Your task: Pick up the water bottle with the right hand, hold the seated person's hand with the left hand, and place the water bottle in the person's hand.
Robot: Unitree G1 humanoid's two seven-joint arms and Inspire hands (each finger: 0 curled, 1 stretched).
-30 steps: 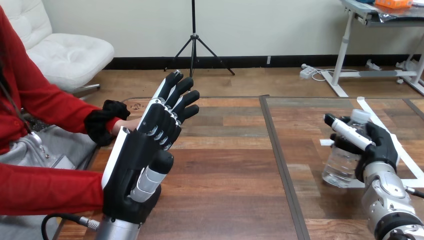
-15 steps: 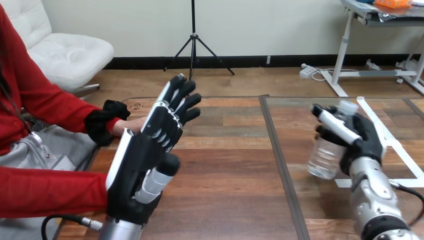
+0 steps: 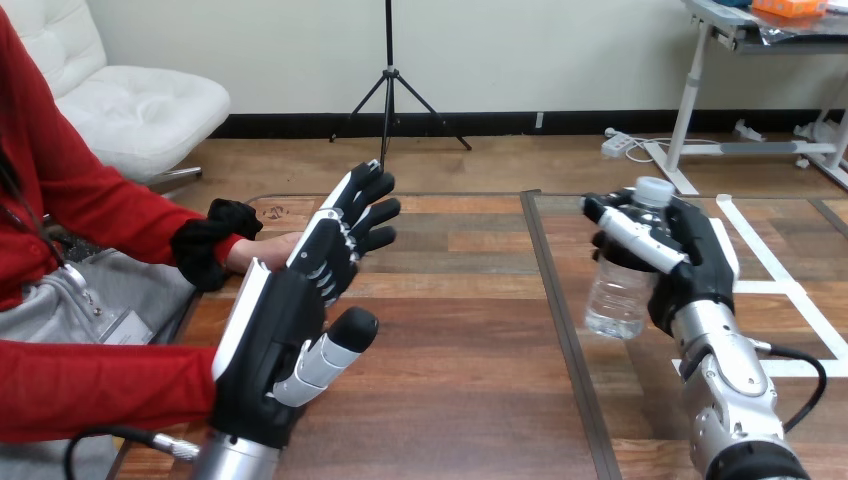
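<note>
Head view: right hand point(image 3: 697, 268) grips the bottle point(image 3: 618, 300) above the table point(image 3: 460, 345), fingers curled round it; left hand point(image 3: 285, 325), fingers straight, stands just beside the person's hand point(image 3: 268, 251).

This is a robotics lab or test room, not a home or an office. The plainest sign is the machine itself: two arms with silver forearms point(image 3: 725, 365) reach over a brown wooden plank table point(image 3: 450, 340). They end in a black-and-white jointed left hand point(image 3: 285, 325) and right hand point(image 3: 695, 270). Strips of white tape point(image 3: 775, 262) are stuck on the table's right part in straight lines that meet at corners. A clear plastic water bottle point(image 3: 620, 295) with a white cap is clasped in the right hand's curled fingers, off the tabletop. A person's hand point(image 3: 272, 250), red-sleeved, rests at the table's left side, just beyond the left hand's straight fingers.
</note>
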